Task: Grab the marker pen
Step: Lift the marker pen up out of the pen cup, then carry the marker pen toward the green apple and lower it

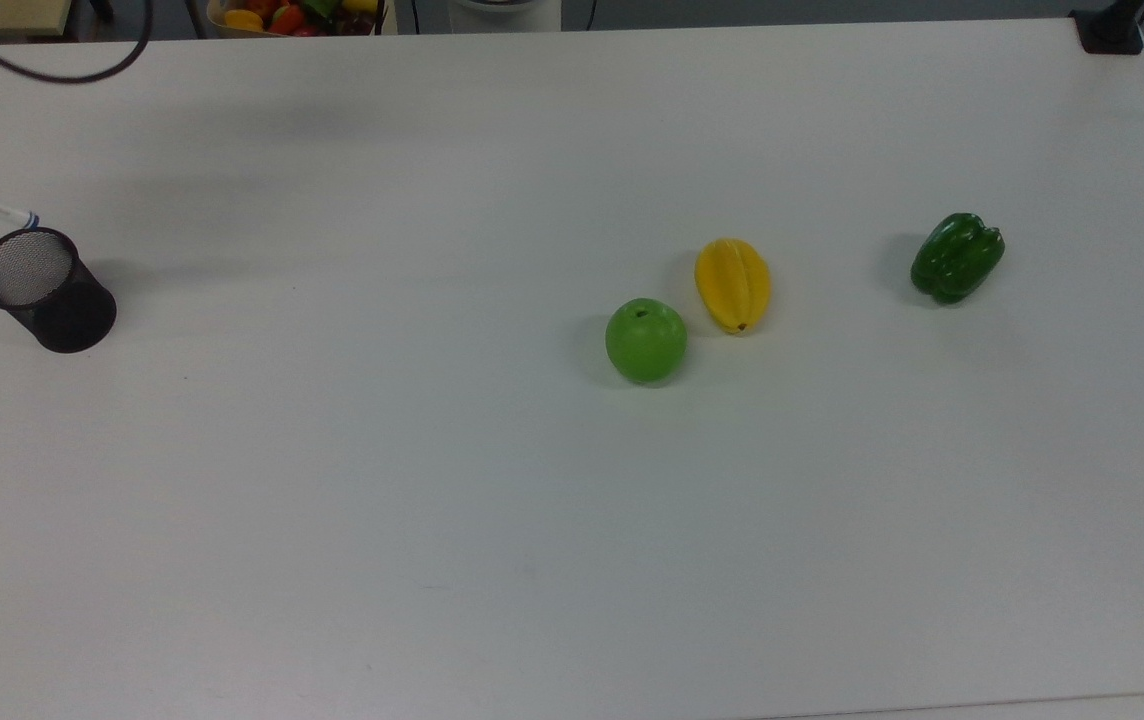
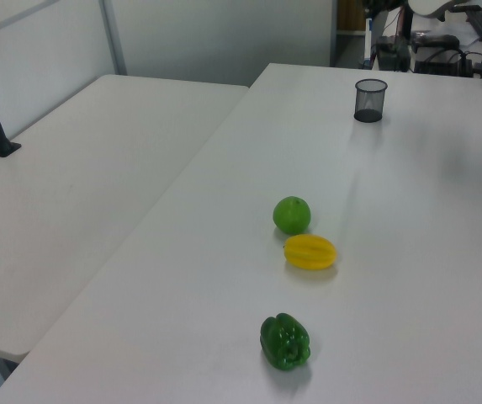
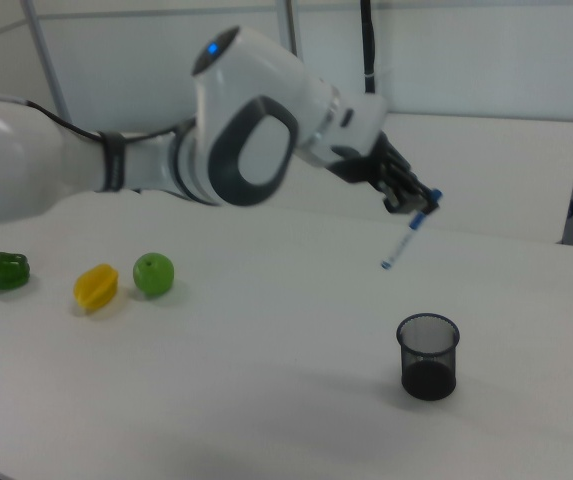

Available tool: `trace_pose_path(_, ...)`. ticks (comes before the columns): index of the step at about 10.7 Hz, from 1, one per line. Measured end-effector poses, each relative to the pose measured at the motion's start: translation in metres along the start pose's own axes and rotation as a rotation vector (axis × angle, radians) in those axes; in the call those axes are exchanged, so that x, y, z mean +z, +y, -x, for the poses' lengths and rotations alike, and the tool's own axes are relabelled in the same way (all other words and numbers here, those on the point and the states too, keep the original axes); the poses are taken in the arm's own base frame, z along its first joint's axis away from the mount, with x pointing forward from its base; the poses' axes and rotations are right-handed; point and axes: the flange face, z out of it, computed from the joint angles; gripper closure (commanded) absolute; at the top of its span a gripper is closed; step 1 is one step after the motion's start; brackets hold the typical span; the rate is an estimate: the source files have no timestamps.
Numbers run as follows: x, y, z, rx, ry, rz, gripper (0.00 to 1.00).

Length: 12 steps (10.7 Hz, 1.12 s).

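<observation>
The counter (image 1: 532, 500) is a wide white top, plain and matte. In the left view a second white table (image 2: 81, 185) stands beside it along one long edge, with pale wall panels behind. In the top view a black clamp base (image 1: 1110, 30) sits at the far right corner of the counter, and a box of mixed colourful fruit (image 1: 297, 15) shows past the far edge.

The black mesh pen cup (image 1: 44, 290) stands upright near the top view's left edge. In the right view its inside looks dark and I see nothing standing in it.

In the right view the claw (image 3: 418, 205) hangs in the air above the cup and a little to the right view's left. It is closed on the marker pen (image 3: 406, 238), gripping it at the blue cap end. The pen is tilted, with its lower tip pointing down toward the right view's left, clearly apart from the cup rim. In the top view the pen's lower end shows just above the cup.

A green apple (image 1: 645, 340) and a yellow star fruit (image 1: 732, 285) lie just beside each other near the middle of the counter. A green bell pepper (image 1: 956, 257) lies well apart, to the top view's right.
</observation>
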Motion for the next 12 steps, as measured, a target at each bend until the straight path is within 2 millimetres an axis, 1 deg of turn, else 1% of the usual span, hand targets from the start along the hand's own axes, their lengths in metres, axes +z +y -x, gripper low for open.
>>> trace_pose_path(2, -0.051, -0.024, -0.003, -0.007, -0.009, -0.04, 1.0)
trace_pose_path(3, -0.076, -0.037, -0.001, -0.014, -0.021, -0.063, 1.0)
trace_pose_path(4, -0.096, -0.054, 0.008, -0.035, -0.049, -0.08, 1.0)
trace_pose_path(5, -0.112, -0.074, 0.025, -0.068, -0.098, -0.095, 1.0)
trace_pose_path(7, -0.133, -0.108, 0.062, -0.125, -0.223, -0.123, 1.0)
trace_pose_path(8, -0.14, -0.12, 0.08, -0.164, -0.29, -0.124, 1.0)
trace_pose_path(9, -0.148, -0.133, 0.105, -0.235, -0.388, -0.124, 1.0)
trace_pose_path(10, -0.153, -0.139, 0.123, -0.326, -0.469, -0.13, 1.0)
trace_pose_path(12, -0.161, -0.144, 0.159, -0.576, -0.642, -0.168, 1.0)
